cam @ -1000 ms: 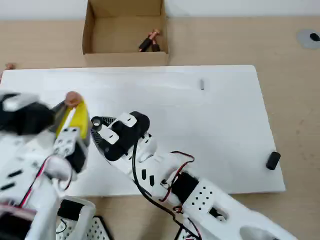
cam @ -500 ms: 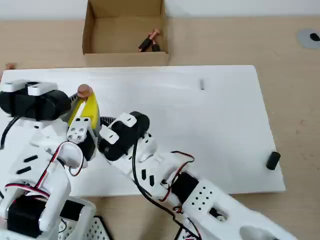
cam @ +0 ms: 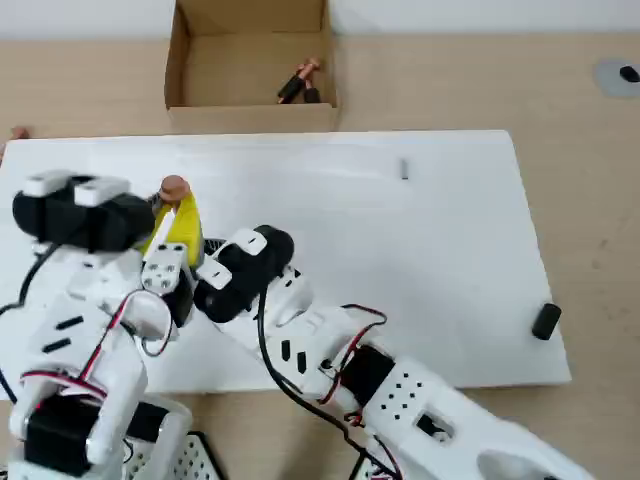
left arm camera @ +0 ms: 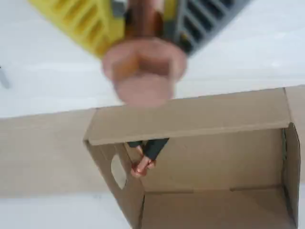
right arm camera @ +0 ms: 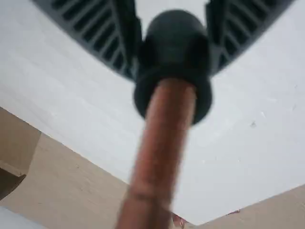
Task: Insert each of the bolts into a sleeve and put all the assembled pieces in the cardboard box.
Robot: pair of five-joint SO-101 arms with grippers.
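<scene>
The copper bolt [cam: 173, 187] hangs over the left part of the white board [cam: 420, 260]. Its head points far, toward the cardboard box [cam: 250, 118], and its long axis runs back near and slightly right. The left tool [cam: 180, 212] is clamped on the shaft just below the head. The shaft's other end enters the flanged mouth of the black sleeve [right arm camera: 174, 47], which the right tool [cam: 210, 252] pinches. Assembled pieces [cam: 300, 82] lie at the box's right side. A loose sleeve [cam: 546, 321] rests at the board's right edge, toward its near corner.
</scene>
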